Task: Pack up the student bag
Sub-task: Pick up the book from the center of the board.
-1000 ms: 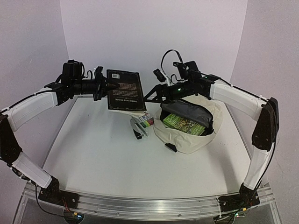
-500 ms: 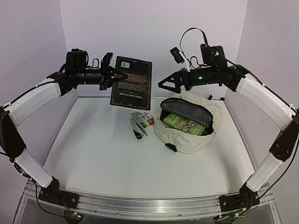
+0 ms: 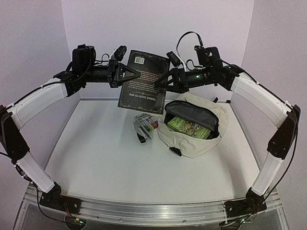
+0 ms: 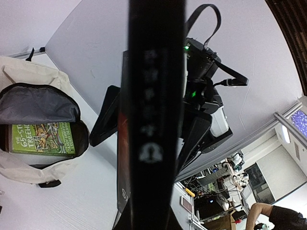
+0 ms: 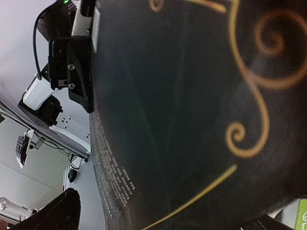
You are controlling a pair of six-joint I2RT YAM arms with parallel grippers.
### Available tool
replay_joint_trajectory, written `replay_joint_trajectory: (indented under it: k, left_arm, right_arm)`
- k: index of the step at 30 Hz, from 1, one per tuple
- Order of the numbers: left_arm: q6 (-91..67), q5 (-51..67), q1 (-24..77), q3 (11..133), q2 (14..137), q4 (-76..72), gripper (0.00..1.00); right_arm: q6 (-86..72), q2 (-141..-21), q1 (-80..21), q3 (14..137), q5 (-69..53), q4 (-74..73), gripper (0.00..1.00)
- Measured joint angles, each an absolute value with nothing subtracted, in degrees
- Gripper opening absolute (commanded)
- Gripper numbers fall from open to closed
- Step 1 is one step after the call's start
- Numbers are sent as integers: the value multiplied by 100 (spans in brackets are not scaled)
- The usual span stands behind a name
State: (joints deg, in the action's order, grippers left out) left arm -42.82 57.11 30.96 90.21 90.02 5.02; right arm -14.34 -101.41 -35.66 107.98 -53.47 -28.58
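From above, the left gripper (image 3: 135, 75) squeezes a black book (image 3: 144, 81) in the air. The right gripper (image 3: 162, 84) gapes empty at the book's 3 o'clock edge, and the student bag (image 3: 192, 143) lies open at 5 o'clock on the white table (image 3: 96, 153), between pale purple walls (image 3: 144, 24). From the left wrist, the student bag (image 4: 19, 72) is at 8 o'clock. From the right wrist, the black book (image 5: 192, 120) fills nearly all, so I think the right gripper should pinch hard before the left lets go.

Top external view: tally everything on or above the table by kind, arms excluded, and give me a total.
cream backpack: 1
books: 2 (black book held up in the air, green book inside the backpack)
marker pack: 1
small black item beside the marker pack, too small to identify: 1
Total: 5
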Motion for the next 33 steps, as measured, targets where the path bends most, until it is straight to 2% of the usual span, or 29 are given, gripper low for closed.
replay_joint_trajectory:
  k: [1, 4, 8, 11, 13, 16, 18, 23, 28, 33]
  left_arm:
    - [-4335, 5735, 3096, 9021, 9008, 428, 0]
    - [-4506, 5803, 3094, 9021, 9008, 145, 0]
    - [-4717, 5851, 3080, 9019, 9008, -171, 1]
    - [-4803, 5822, 3038, 9019, 9008, -335, 5]
    - [-4805, 5751, 3004, 9012, 9008, -390, 10]
    - [-4831, 5699, 3000, 9002, 9008, -453, 35]
    - [-4812, 5656, 3009, 9002, 9008, -441, 63]
    - [-4844, 5416, 3036, 9056, 9033, 41, 97]
    - [-5025, 5097, 2691, 9022, 9027, 658, 100]
    - [-5251, 4743, 2062, 8783, 8936, 1497, 100]
  right_arm:
    - [-1469, -10158, -3566, 10798, -5345, -2856, 87]
    - [-1585, -10169, -3564, 10798, -5408, -2795, 56]
    - [-1967, -10169, -3558, 10802, -5651, -2508, 29]
    - [-2369, -10166, -3501, 10808, -5856, -2171, 1]
    - [-2577, -10144, -3475, 10812, -5983, -1975, 0]
    - [-2742, -10069, -3492, 10812, -6036, -1903, 0]
    - [-2731, -10007, -3505, 10807, -5979, -1883, 0]
    - [-1977, -9595, -3516, 10559, -5232, -2049, 0]
    - [-46, -9050, -3519, 10250, -3835, -2504, 0]
    - [2478, -8328, -3599, 9098, -2100, -2246, 0]
